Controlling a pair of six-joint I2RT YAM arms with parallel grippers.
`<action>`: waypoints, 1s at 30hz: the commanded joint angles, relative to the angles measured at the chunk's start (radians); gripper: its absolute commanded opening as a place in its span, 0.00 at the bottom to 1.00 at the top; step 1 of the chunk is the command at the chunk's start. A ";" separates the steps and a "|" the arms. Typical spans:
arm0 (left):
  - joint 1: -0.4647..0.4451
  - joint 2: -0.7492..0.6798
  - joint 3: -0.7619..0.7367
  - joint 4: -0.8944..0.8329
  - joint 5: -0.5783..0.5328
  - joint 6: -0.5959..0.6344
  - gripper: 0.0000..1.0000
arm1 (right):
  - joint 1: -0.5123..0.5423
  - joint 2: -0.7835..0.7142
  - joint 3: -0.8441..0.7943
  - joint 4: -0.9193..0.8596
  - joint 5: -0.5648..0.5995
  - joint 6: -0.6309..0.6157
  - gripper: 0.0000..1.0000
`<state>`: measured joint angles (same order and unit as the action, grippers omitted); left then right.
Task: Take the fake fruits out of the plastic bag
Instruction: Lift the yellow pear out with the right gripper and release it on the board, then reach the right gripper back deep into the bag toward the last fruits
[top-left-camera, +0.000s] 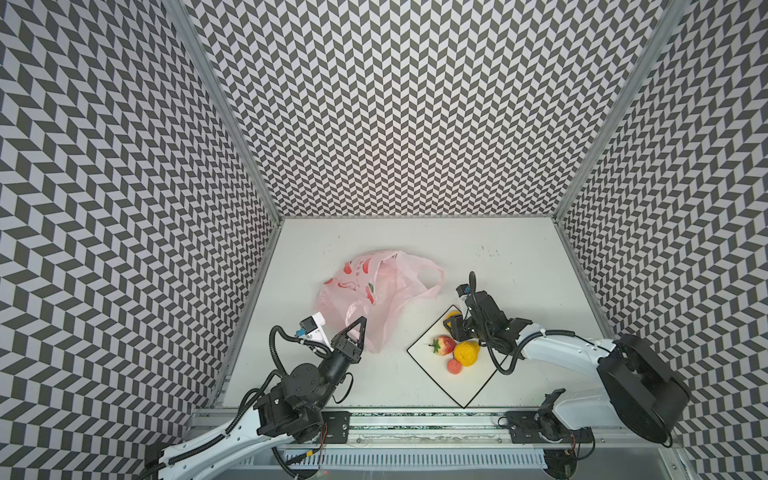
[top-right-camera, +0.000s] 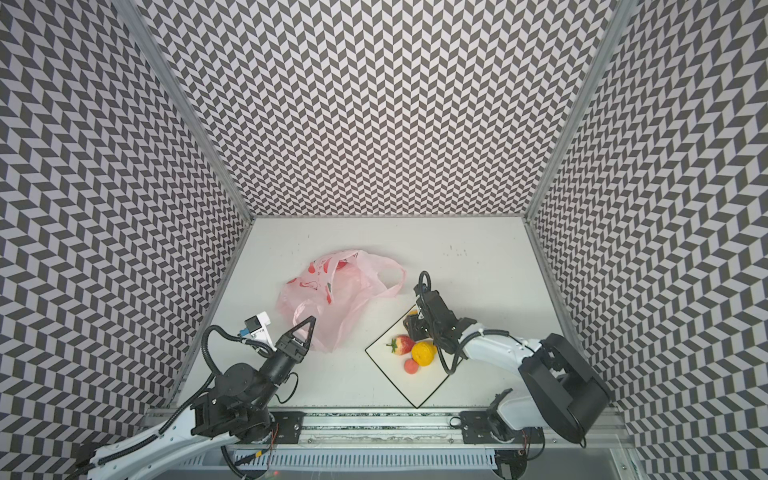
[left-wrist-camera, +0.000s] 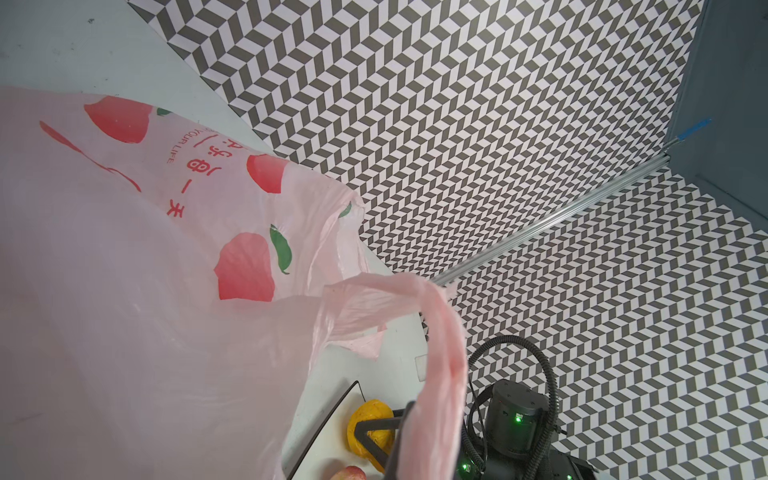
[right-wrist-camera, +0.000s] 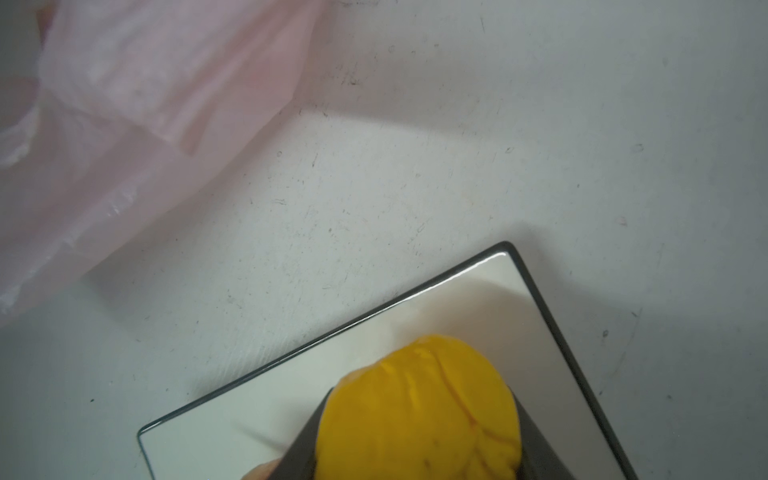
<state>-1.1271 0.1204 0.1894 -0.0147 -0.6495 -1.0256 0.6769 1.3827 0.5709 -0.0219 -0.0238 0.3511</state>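
The pale-pink plastic bag (top-left-camera: 376, 291) (top-right-camera: 332, 291) lies crumpled on the table, with red fruit prints on it. My left gripper (top-left-camera: 360, 326) (top-right-camera: 309, 326) is at its near edge, shut on a handle strip (left-wrist-camera: 440, 374) that runs between the dark fingers (left-wrist-camera: 374, 432). My right gripper (top-left-camera: 455, 324) (right-wrist-camera: 419, 399) is shut on a bumpy yellow-orange fruit (right-wrist-camera: 419, 415) (top-left-camera: 452, 314) over the far corner of the white plate (top-left-camera: 461, 395) (right-wrist-camera: 257, 399). On the plate lie a strawberry (top-left-camera: 444, 345) (top-right-camera: 402, 345), a second yellow-orange fruit (top-left-camera: 466, 353) and a small pink peach (top-left-camera: 454, 366). Whatever is inside the bag is hidden.
Patterned walls close in the table on the left, the far side and the right. A metal rail (top-left-camera: 415, 419) with both arm bases runs along the front edge. The right arm's cable loop (top-left-camera: 505, 361) hangs over the plate's right side.
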 joint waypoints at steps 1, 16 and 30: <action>0.002 -0.028 0.040 -0.072 -0.020 -0.029 0.00 | -0.006 -0.004 -0.009 0.042 -0.012 0.004 0.48; 0.001 -0.041 0.099 -0.148 -0.045 -0.024 0.00 | -0.008 -0.312 0.081 -0.015 -0.106 0.006 0.80; 0.001 -0.017 0.081 -0.060 -0.039 -0.003 0.00 | 0.206 0.045 0.275 0.401 0.055 0.503 0.68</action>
<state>-1.1271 0.0921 0.2638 -0.1093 -0.6693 -1.0409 0.8810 1.3373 0.7696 0.3141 -0.1055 0.6945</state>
